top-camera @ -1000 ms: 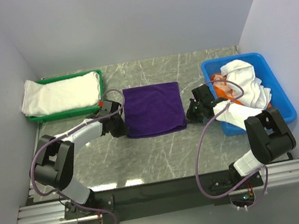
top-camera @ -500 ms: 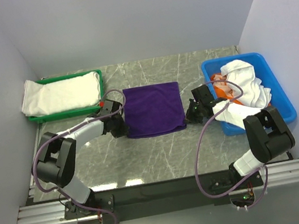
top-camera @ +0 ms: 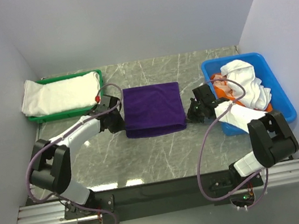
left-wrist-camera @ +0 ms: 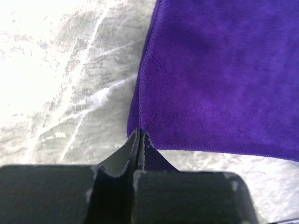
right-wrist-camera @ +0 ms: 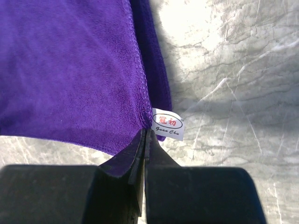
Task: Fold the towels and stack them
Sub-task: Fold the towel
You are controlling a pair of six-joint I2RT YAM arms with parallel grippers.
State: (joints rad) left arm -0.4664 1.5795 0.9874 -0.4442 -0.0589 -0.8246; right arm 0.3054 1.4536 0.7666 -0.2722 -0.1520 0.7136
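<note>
Pinching both near corners of the purple towel (top-camera: pixel 153 108), lying flat between green tray (top-camera: pixel 69 76) and blue bin (top-camera: pixel 231 58), my left pincer (left-wrist-camera: pixel 140 136) and right pincer (right-wrist-camera: pixel 145 134) clamp the cloth so its edge lifts evenly for folding.

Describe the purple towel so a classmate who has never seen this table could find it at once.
On the marble table, look between the green tray at the left and the blue bin at the right. The purple towel lies flat there, the left gripper and right gripper each pinching a near corner. The other towels are white or orange and sit in containers.
</note>
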